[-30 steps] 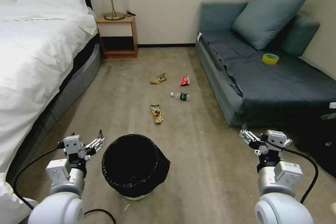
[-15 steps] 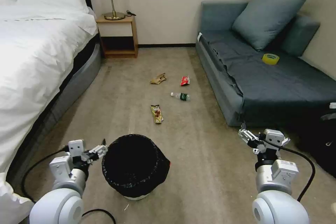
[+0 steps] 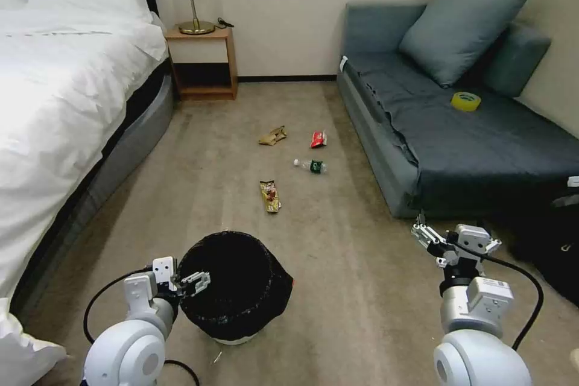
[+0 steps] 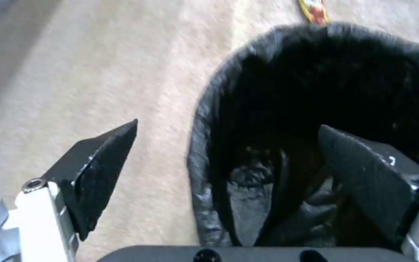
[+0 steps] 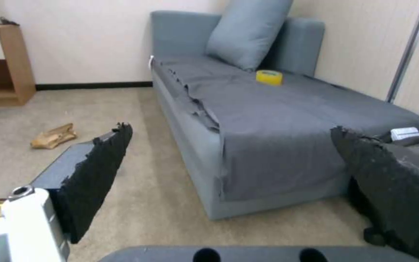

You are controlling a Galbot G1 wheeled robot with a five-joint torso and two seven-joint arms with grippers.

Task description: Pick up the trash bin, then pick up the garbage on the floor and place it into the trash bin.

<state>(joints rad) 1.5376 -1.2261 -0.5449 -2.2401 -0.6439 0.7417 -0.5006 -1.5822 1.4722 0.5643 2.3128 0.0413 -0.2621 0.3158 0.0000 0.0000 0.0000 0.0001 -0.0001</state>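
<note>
The trash bin [image 3: 232,286], white with a black bag over its rim, stands on the carpet close in front of me. My left gripper [image 3: 194,281] is open at its left rim. In the left wrist view that gripper [image 4: 229,163] straddles the bagged rim [image 4: 204,145], with one finger over the carpet and the other inside the bin. The garbage lies farther off on the floor: crumpled tan paper [image 3: 272,136], a red-white wrapper [image 3: 318,139], a clear bottle [image 3: 311,165] and a brown-gold snack wrapper [image 3: 271,196]. My right gripper [image 3: 429,235] hangs open and empty near the sofa's front corner.
A white bed [image 3: 54,102] runs along the left. A grey sofa [image 3: 470,139] with a yellow tape roll [image 3: 466,101] lines the right. A wooden nightstand [image 3: 202,63] stands at the back wall. A dark bag [image 3: 555,247] sits at the far right.
My left gripper has moved right and down from beside the bin onto its left rim. The right arm has barely shifted. The bin and the litter lie where they were.
</note>
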